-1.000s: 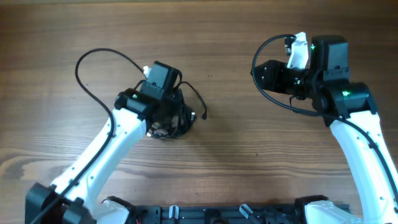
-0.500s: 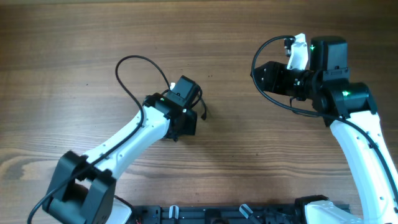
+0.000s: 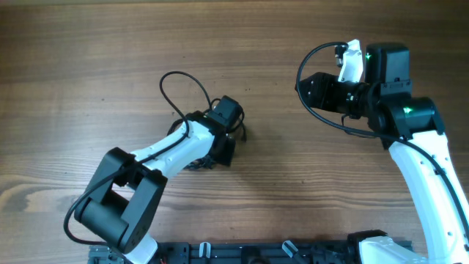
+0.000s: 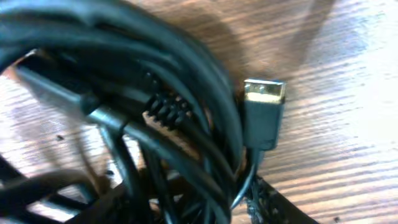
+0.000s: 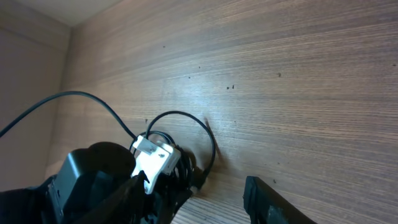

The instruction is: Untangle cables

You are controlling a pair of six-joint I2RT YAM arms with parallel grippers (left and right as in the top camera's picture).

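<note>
Black cables (image 4: pixel 155 56) are lying knotted left of the wooden surface's (image 3: pixel 73 44) centre; we are holding the left claw (image 3: pixel 218 150) low on them, presumably to loosen a strand, its grip impossible to tell. Further right, the right claw (image 3: pixel 304 89) is hovering released, well apart, likely awaiting a freed end.

I have bare wooden table (image 3: pixel 73 59) along the far edge and the left, and an open strip between the arms. The white left arm (image 3: pixel 165 150) slants across the near-left, ending over the knot of thin black cables (image 4: pixel 193 93). The white right arm (image 3: pixel 429 183) blocks the right side.
</note>
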